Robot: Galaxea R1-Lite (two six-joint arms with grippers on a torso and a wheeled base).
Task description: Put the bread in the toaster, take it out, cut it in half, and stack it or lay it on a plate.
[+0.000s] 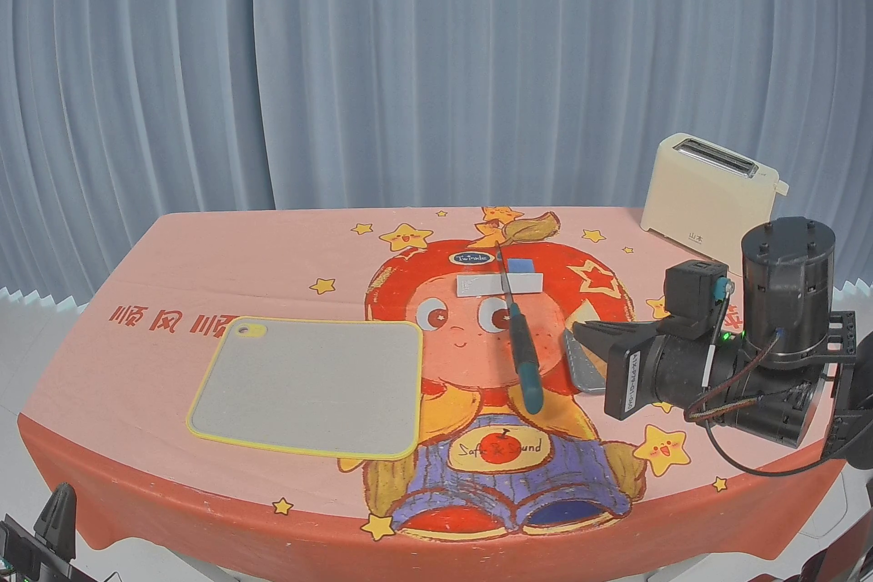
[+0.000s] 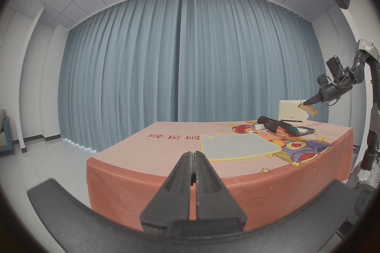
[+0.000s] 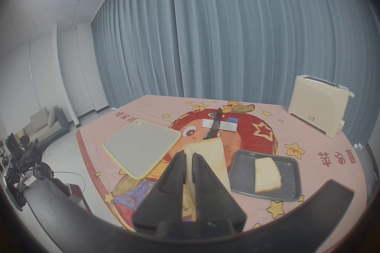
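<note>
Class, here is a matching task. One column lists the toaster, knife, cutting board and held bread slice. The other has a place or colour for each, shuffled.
1. toaster
2. knife
3. cutting board
4. held bread slice

A. pinched in the right gripper
B. far right corner of the table
C. grey with a yellow rim
D. blade on the white rest

Pairs: 1-B, 2-D, 3-C, 4-A

Two slices counted: one bread slice [image 3: 211,153] clamped in the right gripper [image 3: 188,159], a second bread slice [image 3: 267,174] just beside it on the single tray [image 3: 291,188]. Beyond the gripper: one toaster [image 3: 318,103], one cutting board [image 3: 138,145], one knife [image 1: 520,338].
</note>
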